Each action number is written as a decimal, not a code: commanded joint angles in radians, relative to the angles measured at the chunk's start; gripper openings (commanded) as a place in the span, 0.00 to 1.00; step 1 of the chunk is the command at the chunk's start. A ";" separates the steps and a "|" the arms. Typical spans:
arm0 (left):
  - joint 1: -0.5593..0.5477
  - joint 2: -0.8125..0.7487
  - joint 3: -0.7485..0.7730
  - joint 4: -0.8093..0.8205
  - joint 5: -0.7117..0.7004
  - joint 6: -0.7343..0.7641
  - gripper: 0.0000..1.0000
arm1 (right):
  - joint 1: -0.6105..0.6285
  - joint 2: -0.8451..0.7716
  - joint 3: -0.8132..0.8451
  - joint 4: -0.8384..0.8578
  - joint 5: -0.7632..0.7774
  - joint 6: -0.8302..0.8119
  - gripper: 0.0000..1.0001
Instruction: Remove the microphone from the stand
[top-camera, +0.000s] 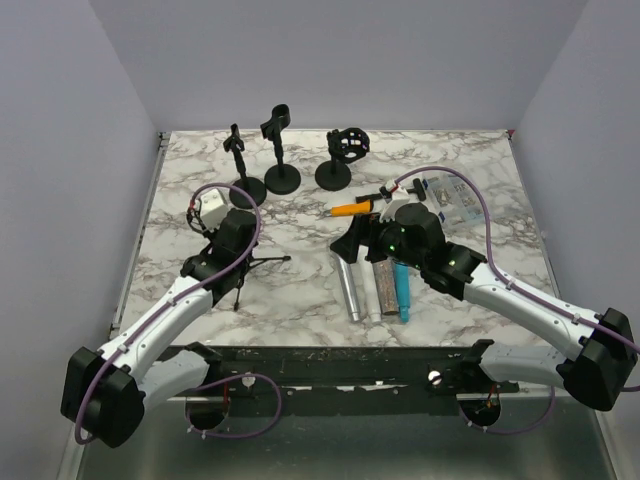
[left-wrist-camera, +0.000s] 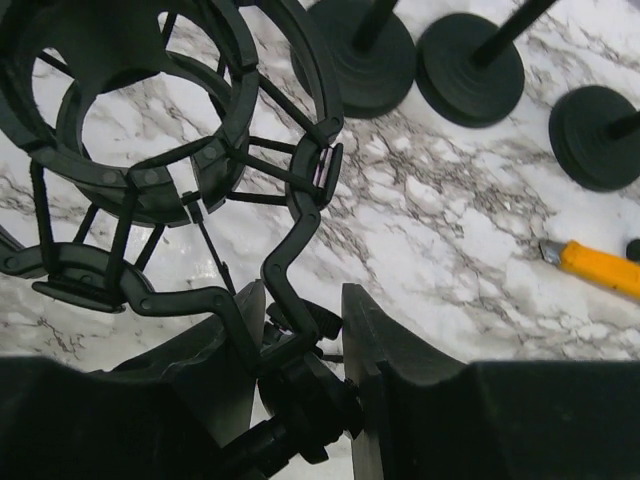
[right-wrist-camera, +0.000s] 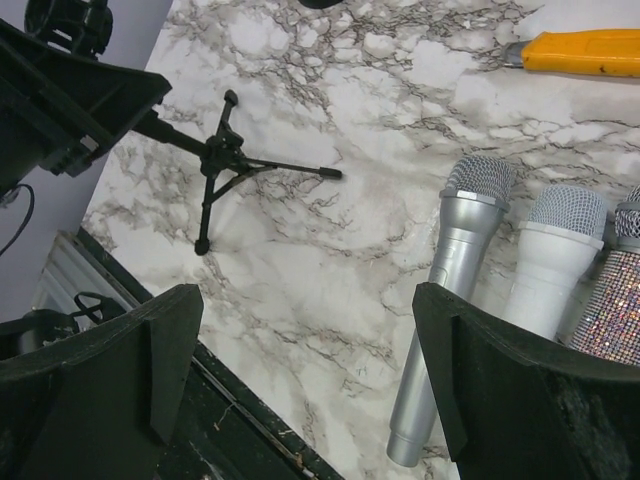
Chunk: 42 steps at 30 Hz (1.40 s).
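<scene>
A small black tripod stand (top-camera: 256, 266) stands at mid-left, its legs also clear in the right wrist view (right-wrist-camera: 222, 160). Its black shock-mount cage (left-wrist-camera: 150, 130) holds no microphone; marble shows through the ring. My left gripper (top-camera: 232, 232) (left-wrist-camera: 303, 300) is closed around the stand's joint just below the cage, both fingers against it. A silver microphone (top-camera: 350, 290) (right-wrist-camera: 450, 300), a white one (right-wrist-camera: 550, 260), a glitter one (right-wrist-camera: 610, 310) and a teal one (top-camera: 402, 290) lie side by side on the table. My right gripper (top-camera: 362, 238) (right-wrist-camera: 305, 330) hangs open over them, holding nothing.
Three round-based black stands (top-camera: 282, 150) line the back of the marble table (top-camera: 300, 300), their bases in the left wrist view (left-wrist-camera: 470, 60). An orange utility knife (top-camera: 352, 210) (left-wrist-camera: 600, 268) lies near the middle. The table's front edge (right-wrist-camera: 250, 420) is nearer to me than the right gripper.
</scene>
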 joint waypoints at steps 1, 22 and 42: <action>0.077 0.041 0.046 0.161 -0.113 0.060 0.17 | -0.005 -0.006 -0.003 -0.025 0.025 -0.036 0.95; 0.609 0.589 0.554 0.312 0.173 0.267 0.00 | -0.007 -0.145 0.033 -0.207 0.111 0.000 0.95; 0.674 0.756 0.740 0.264 0.359 0.222 0.70 | -0.007 -0.143 0.046 -0.233 0.106 0.087 0.95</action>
